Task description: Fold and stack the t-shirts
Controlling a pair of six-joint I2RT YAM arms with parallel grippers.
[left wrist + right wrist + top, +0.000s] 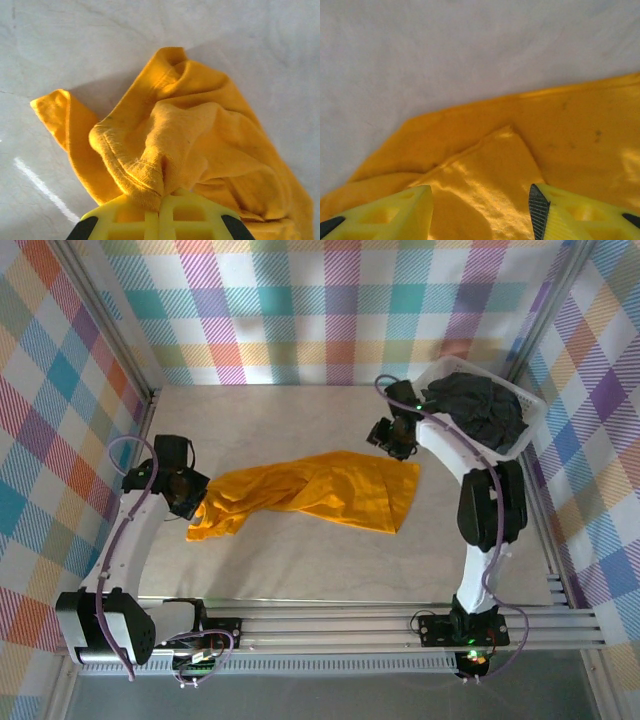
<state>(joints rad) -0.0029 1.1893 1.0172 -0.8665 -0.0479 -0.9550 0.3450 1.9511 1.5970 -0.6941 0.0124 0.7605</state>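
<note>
Two arms stand at the near edge of the surface point(300, 560), and there are two t-shirts and one basket. At the near left, the left fingers point(187, 495) meet the left end of the orange-yellow t-shirt point(310, 495). It lies rumpled across the middle of the surface, stretched sideways from the left arm towards the right one. The left wrist view gives what the top view cannot. There the left fingers point(160, 217) are pressed together on a bunched, stitched edge of the orange-yellow t-shirt point(190, 145), and the cloth rises in folds from them over the pale surface point(75, 50). Farther back, the right fingers point(398, 437) hang at the shirt's far right corner. In the right wrist view the right fingers point(395, 210) are spread wide apart. A folded corner of the orange-yellow t-shirt point(545, 135) lies beneath the gap between them, with bare surface point(445, 50) beyond. Whether they touch the cloth I cannot tell. Only the top view takes in the far right corner. There the dark charcoal t-shirt point(478, 410) lies heaped inside the white basket point(535, 420), just behind the right arm.
</note>
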